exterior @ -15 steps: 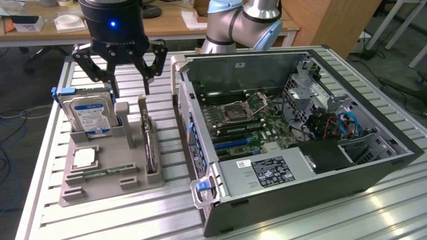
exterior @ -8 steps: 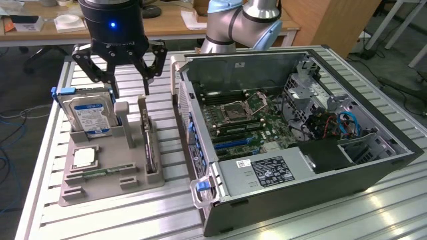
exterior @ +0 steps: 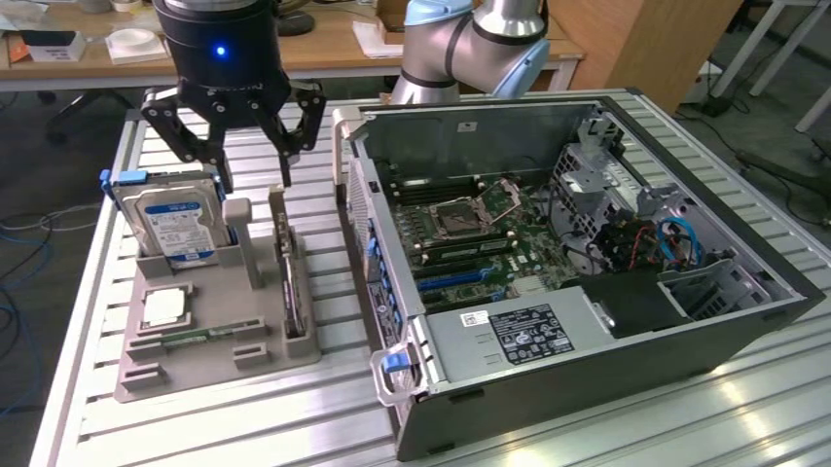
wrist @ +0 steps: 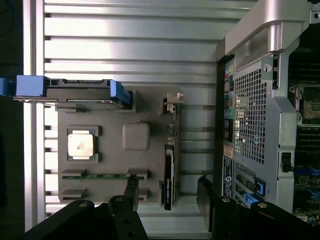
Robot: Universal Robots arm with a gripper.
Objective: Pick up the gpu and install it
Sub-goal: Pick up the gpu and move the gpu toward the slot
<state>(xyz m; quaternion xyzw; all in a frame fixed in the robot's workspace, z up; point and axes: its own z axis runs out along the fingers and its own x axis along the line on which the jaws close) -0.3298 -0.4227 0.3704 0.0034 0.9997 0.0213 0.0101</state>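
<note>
The gpu [exterior: 294, 292] is a thin dark card standing on its edge in a slot of the grey holder tray [exterior: 214, 355], to the exterior view's left of the open computer case [exterior: 571, 243]. From the wrist camera I look down on the gpu [wrist: 169, 170] edge-on, with its silver bracket [wrist: 172, 98] at one end. My gripper [exterior: 253, 175] hangs open above the tray's far end. In the wrist view the gripper [wrist: 168, 194] has its two fingers on either side of the card's line, and nothing is held.
In the tray also stand a hard drive [exterior: 175, 219] with a blue-and-white label, a square processor [exterior: 165, 307] and a green memory stick [exterior: 195, 336]. The case's motherboard [exterior: 468, 243] lies exposed, with blue slots [exterior: 449, 280]. Slatted aluminium table [exterior: 234, 428] all around.
</note>
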